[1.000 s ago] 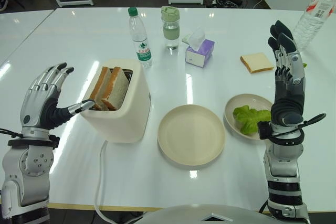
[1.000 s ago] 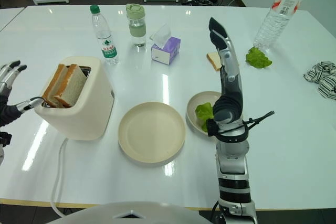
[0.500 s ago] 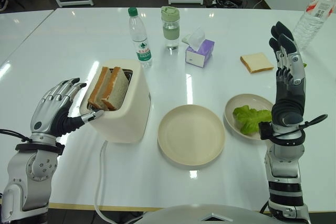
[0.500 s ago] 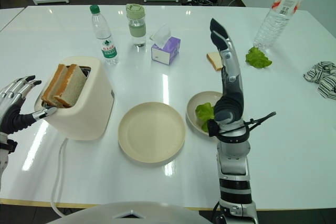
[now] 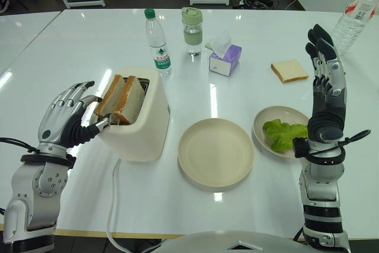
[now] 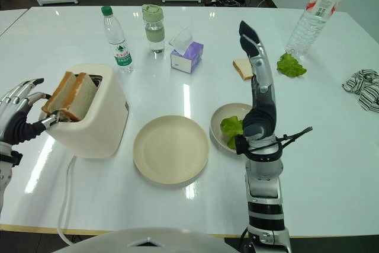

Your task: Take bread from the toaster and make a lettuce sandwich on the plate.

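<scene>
left eye: two bread slices (image 5: 121, 100) stood in one toaster (image 5: 145, 125), just right of the left hand (image 5: 62, 117); whether it gripped couldn't be told. one plate (image 5: 216, 152) lay on open table (image 5: 77, 45) between both hands.
right eye: the right hand (image 6: 260, 96) stood upright, spread flat and holding nothing, with one lettuce (image 6: 232, 128) bowl (image 6: 222, 111) just to its left.

One toaster (image 5: 142, 128) holds two bread slices (image 5: 125, 100); a third slice (image 5: 289, 70) lies loose on the tabletop (image 5: 77, 39). There are two dishes: one large plate (image 5: 215, 152) and one smaller bowl (image 5: 277, 112). Two lettuce pieces show, one in the bowl (image 5: 283, 133) and one loose (image 6: 292, 65). There are also one small bottle (image 5: 157, 42), one large bottle (image 6: 314, 13), one green tumbler (image 5: 192, 31), one tissue box (image 5: 225, 59) and one striped cloth (image 6: 362, 87).
</scene>
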Action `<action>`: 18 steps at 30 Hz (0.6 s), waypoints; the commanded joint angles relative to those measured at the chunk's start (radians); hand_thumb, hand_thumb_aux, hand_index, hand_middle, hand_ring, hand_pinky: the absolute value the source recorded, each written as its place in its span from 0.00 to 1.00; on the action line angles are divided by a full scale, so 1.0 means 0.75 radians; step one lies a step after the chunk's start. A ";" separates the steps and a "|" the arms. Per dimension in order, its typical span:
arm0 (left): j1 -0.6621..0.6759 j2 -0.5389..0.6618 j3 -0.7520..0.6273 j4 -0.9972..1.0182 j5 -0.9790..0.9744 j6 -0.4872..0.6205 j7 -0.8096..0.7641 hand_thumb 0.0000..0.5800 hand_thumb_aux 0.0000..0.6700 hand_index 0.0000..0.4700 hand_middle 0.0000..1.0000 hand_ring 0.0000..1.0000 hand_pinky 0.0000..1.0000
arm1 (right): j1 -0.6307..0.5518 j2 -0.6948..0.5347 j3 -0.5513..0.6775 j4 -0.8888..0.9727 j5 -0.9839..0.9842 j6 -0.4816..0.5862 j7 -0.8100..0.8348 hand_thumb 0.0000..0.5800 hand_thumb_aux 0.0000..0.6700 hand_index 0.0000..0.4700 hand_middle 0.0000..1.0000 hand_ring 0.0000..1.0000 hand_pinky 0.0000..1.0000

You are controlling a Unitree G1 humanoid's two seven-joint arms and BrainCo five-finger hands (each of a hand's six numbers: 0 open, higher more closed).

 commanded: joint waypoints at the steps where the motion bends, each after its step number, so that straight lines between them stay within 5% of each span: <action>1: -0.042 0.006 -0.082 0.050 0.011 0.040 -0.041 1.00 1.00 1.00 0.00 0.00 0.00 | 0.026 -0.009 -0.023 -0.013 -0.013 0.002 -0.004 0.00 0.00 0.00 0.00 0.00 0.00; 12: -0.141 -0.118 -0.106 -0.037 -0.270 0.138 -0.063 1.00 1.00 1.00 0.00 0.00 0.00 | 0.045 -0.001 -0.022 -0.010 -0.020 -0.007 -0.012 0.00 0.00 0.00 0.00 0.00 0.00; 13: -0.149 -0.128 -0.095 -0.049 -0.291 0.145 -0.058 1.00 1.00 1.00 1.00 1.00 1.00 | 0.046 0.000 -0.021 -0.010 -0.020 -0.008 -0.012 0.00 0.00 0.00 0.00 0.00 0.00; 18: -0.194 -0.164 -0.028 -0.083 -0.370 0.168 -0.012 1.00 1.00 1.00 1.00 1.00 1.00 | 0.048 0.008 -0.016 -0.004 -0.026 -0.009 -0.016 0.00 0.00 0.00 0.00 0.00 0.00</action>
